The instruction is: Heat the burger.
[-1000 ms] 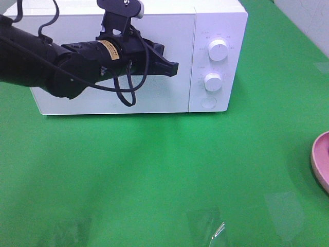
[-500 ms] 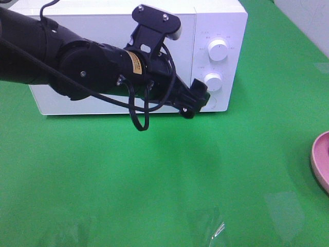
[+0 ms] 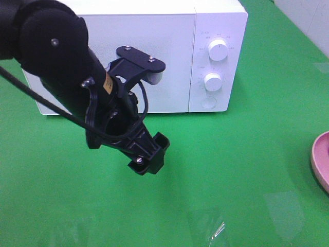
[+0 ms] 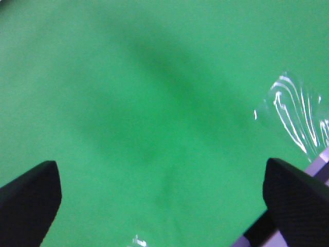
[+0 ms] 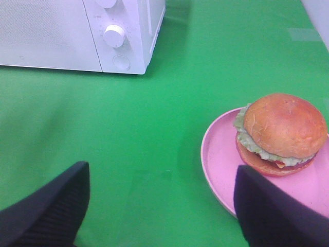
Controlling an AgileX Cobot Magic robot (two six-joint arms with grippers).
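left gripper (image 4: 162,195): wide open, empty, over green mat | right gripper (image 5: 162,206): open, empty | burger (image 5: 280,134): on pink plate (image 5: 218,154) | microwave (image 3: 154,31): shut

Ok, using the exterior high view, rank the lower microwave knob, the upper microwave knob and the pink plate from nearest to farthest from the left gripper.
1. Lower knob: on the microwave's control panel, up and to the right of the left gripper.
2. Upper knob: directly above the lower one, so a bit farther.
3. Pink plate: at the view's right edge, across the green cloth, farthest.
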